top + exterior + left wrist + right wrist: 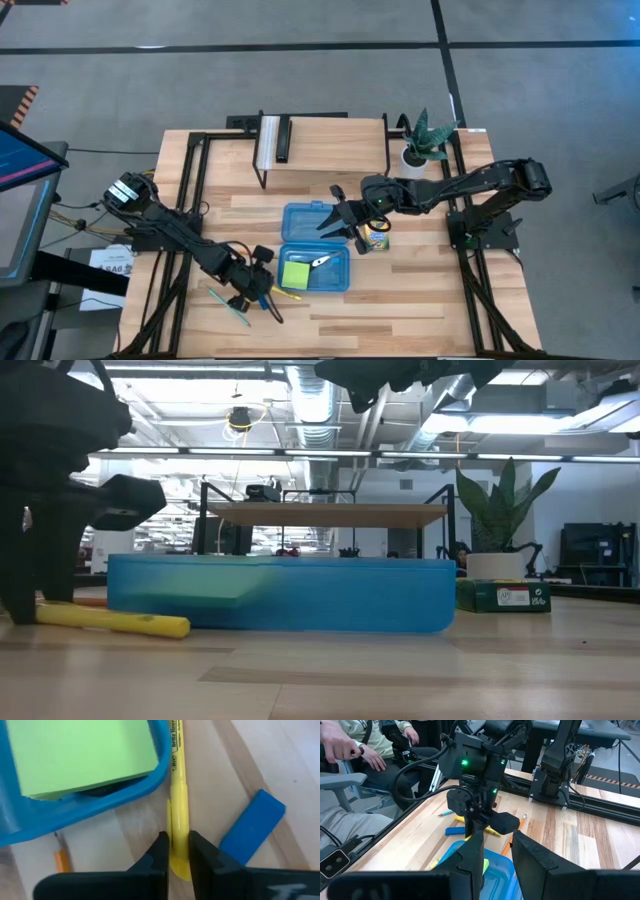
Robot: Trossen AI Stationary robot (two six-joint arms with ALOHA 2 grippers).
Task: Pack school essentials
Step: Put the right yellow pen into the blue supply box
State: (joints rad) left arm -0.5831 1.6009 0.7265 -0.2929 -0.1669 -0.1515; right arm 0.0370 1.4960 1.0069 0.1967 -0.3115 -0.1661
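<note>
My left gripper [262, 285] is shut on a yellow highlighter [178, 795] just near-left of the open blue case [315, 270]. The case's tray holds the lime-green sticky-note pad [295, 273] and a small pale item [322, 260]. A blue eraser [252, 827], an orange pencil [61, 861] and a light-blue pen [230, 305] lie flat on the table by the left gripper. The yellow-green crayon box [376, 238] lies right of the case. My right gripper [337, 224] is open and empty above the case's lid [305, 218]. My left gripper pinches the highlighter's barrel [179, 842] between its two fingers, close to one end. The fingers [161, 855] lie across it and come slanting down from the table's left. The highlighter lies low, its free end [180, 627] on the table beside the case's wall.
A wooden riser shelf [320, 140] with a dark bar on it stands at the back. A potted plant [425, 145] stands at the back right. A person sits beyond the table's near edge. Bare wood lies along the near edge [400, 320].
</note>
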